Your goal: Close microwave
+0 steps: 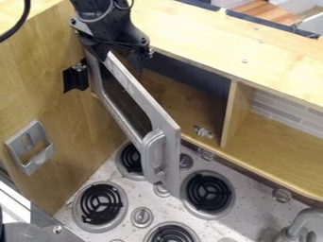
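The tool (117, 60) is at the upper end of the microwave door (144, 97), its fingers apart, one on either side of the top edge. The door stands ajar (handle (150, 153) at its lower end), with the cabinet compartment (174, 97) behind it and the stove top (249, 198) below.

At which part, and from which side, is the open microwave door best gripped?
Likely by the handle, coming from above, on the side of the door facing the wooden wall: it bows out there, near the free end.
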You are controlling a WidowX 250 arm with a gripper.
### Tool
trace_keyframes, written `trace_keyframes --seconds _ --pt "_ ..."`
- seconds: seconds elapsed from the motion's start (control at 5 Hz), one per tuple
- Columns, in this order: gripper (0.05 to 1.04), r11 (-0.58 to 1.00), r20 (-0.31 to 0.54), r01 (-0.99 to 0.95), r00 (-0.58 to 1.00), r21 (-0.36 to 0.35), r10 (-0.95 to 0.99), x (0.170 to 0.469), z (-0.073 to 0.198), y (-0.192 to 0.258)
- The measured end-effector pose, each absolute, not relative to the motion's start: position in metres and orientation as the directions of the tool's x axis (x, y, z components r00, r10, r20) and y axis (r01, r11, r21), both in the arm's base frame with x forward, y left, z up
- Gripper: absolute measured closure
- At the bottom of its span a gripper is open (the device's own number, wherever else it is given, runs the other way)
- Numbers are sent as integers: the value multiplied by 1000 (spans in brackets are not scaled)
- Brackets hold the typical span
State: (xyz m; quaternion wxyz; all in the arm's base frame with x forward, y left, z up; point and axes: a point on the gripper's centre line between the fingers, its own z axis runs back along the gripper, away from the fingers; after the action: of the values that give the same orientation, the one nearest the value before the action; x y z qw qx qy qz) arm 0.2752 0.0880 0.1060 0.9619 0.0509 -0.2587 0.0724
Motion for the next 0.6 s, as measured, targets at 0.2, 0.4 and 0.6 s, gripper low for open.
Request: trace_keyframes --seconds 0.2,0.4,0.6 --pt "85 985 487 -165 865 54 118 273 100 86" --pt "85 987 488 -155 865 38 117 271 97 94" --pt "85 987 490 -151 865 52 106 267 98 105"
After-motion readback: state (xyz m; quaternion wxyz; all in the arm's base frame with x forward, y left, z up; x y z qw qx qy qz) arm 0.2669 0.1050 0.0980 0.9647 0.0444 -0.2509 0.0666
